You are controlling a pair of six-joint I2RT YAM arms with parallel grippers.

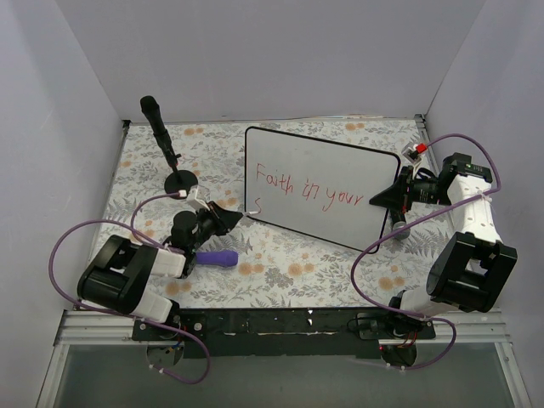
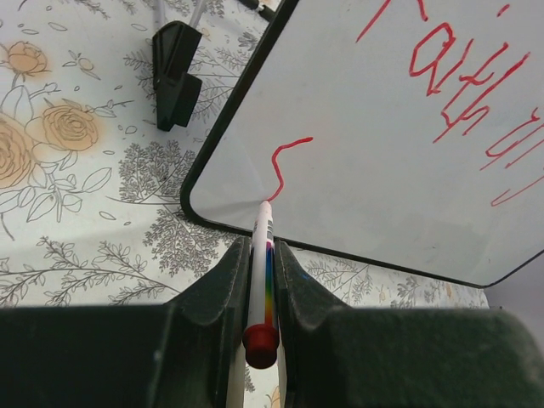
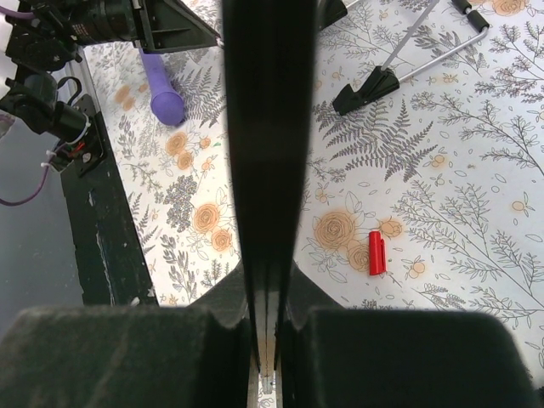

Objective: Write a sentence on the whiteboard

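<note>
The whiteboard (image 1: 340,161) stands tilted on the floral table, and its glossy face takes up the upper right of the left wrist view (image 2: 365,195). The sentence (image 1: 310,194) reads "Faith in your" in red, with a lone "S" stroke (image 2: 285,161) starting a second line at the lower left corner. My left gripper (image 1: 228,217) is shut on a white marker pen with a red end (image 2: 263,280). The pen's tip touches the board just below the "S". My right gripper (image 1: 393,197) is shut on the whiteboard's right edge, seen edge-on as a dark strip (image 3: 268,127) between the jaws.
A black stand with a round base (image 1: 181,181) stands at the back left. A purple object (image 1: 218,258) lies by the left arm. A red pen cap (image 3: 376,252) lies on the table. A black board foot (image 2: 174,72) sits left of the board.
</note>
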